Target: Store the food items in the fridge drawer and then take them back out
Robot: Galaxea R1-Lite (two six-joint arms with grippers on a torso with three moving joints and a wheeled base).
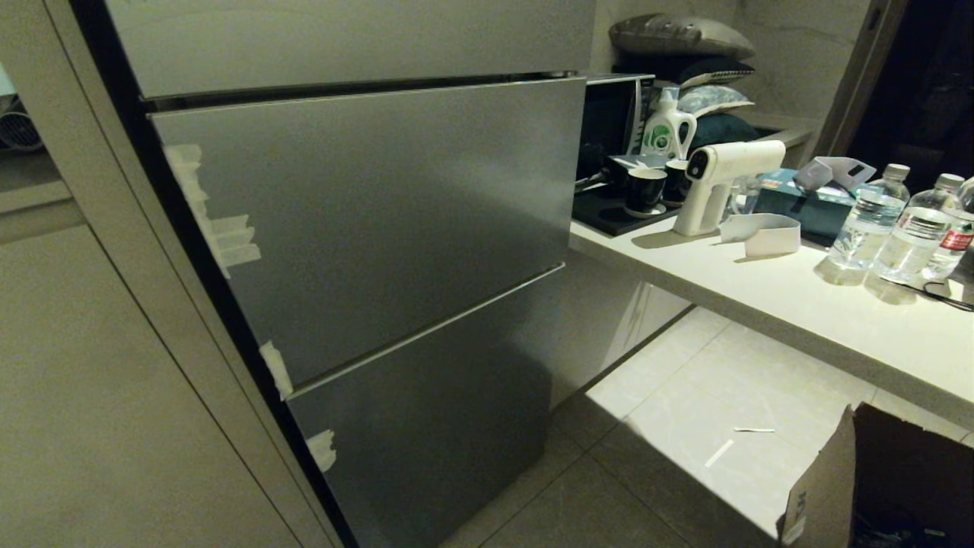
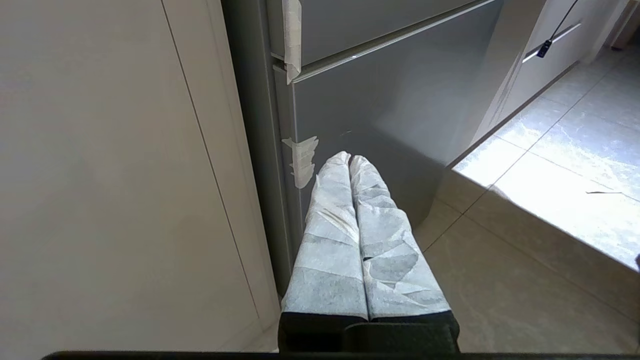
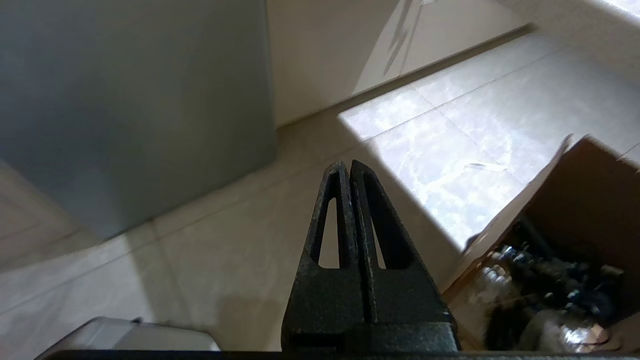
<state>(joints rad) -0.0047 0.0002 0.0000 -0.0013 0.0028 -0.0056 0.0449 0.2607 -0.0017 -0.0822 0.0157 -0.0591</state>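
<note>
Down by the floor is where both arms hang right now, and neither shows in the head view. That view is filled by the grey steel fridge door panels (image 1: pixel 365 221), all flush and shut, with bits of pale tape along their left edge. So the clear plastic fridge drawer and the tan potato-like food item aren't visible anywhere; I'd guess they're behind those panels, can't say for sure. The left gripper (image 2: pixel 348 159), fingers wrapped in whitish tape, is clenched on nothing, low near the bottom panel's corner. The black right gripper (image 3: pixel 346 167) is pinched together and empty too, over the pale floor tiles (image 3: pixel 440 130) beside a brown cardboard box (image 3: pixel 585 200). With everything shut, my read is there's nothing left to grab; just keep the right arm clear of that box.
</note>
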